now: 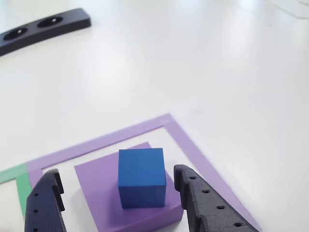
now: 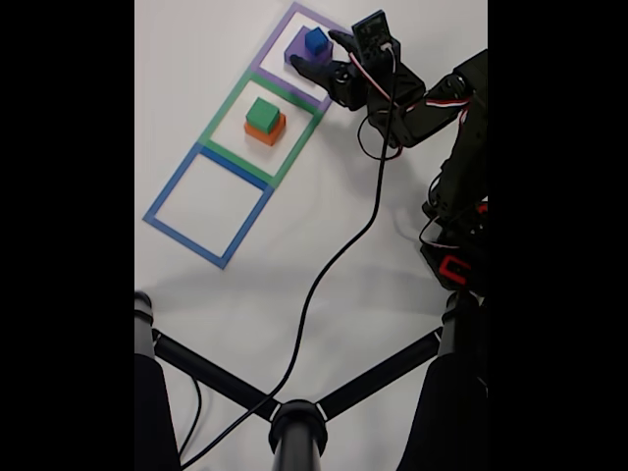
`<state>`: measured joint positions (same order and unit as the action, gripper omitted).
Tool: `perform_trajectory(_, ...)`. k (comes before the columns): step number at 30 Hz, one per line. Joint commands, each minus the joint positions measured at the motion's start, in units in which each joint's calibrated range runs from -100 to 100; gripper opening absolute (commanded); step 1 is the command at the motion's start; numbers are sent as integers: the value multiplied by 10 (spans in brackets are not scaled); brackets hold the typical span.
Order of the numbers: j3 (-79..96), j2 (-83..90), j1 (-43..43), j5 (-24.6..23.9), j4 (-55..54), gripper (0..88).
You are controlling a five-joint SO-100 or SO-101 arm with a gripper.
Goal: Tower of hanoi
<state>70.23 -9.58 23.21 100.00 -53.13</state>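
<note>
My gripper (image 1: 118,193) is spread wide and holds nothing: in the other view one finger (image 1: 46,205) sits at seven o'clock and the other at five o'clock, with the blue cube (image 1: 141,176) between them and touching neither. The cube rests on a flat purple block (image 1: 94,186), inside the purple square (image 1: 181,135) taped on the white table (image 1: 193,63). In the fixed view my gripper (image 2: 319,57) reaches toward eleven o'clock, just beside the blue cube (image 2: 315,40). In the green square (image 2: 224,103), at seven o'clock from there, a green cube (image 2: 262,114) sits on an orange block (image 2: 272,133). The blue square (image 2: 167,191) lies further toward seven o'clock.
</note>
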Motion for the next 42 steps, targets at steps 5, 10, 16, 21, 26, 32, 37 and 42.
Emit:
perform_trajectory(5, -24, -2, 5, 0, -15, 241)
perform_trajectory(10, -33, -14, 9, 0, -15, 235)
perform_trajectory(16, -49, -24, 15, 0, -15, 212)
perform_trajectory(21, -54, -28, 15, 0, -15, 165)
perform_trajectory(26, -56, -32, 11, 0, -15, 126)
perform_trajectory(32, -64, -40, 8, 0, -15, 112)
perform_trajectory(37, -73, -48, 8, 0, -17, 87)
perform_trajectory(42, -79, -56, 8, 0, -19, 51)
